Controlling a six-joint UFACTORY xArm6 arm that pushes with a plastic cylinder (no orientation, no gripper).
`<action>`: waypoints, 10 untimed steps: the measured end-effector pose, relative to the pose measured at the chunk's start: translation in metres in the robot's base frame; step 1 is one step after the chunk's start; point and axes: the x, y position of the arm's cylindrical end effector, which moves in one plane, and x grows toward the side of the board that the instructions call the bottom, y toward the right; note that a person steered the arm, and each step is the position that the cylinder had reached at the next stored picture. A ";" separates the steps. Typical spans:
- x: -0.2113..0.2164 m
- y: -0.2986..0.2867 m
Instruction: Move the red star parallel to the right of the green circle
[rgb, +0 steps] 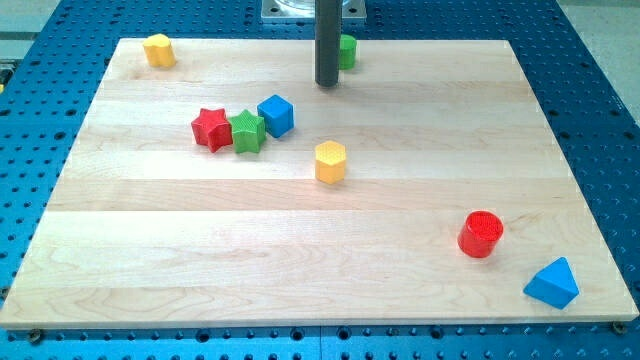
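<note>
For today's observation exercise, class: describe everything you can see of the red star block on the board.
The red star is a small, chunky star-shaped block, matte and plastic-looking, lying flat on the wooden board in its upper left part. Its right side touches or nearly touches the green star, beyond which sits the blue cube. My tip is up and to the view's right of it, well apart.

Illumination is bright, even and diffuse from overhead. The blocks cast only faint, short shadows on the wooden board (320, 230). Focus is sharp throughout, without glare.
</note>
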 end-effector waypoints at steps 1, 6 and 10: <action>0.000 0.000; 0.143 -0.224; 0.063 -0.122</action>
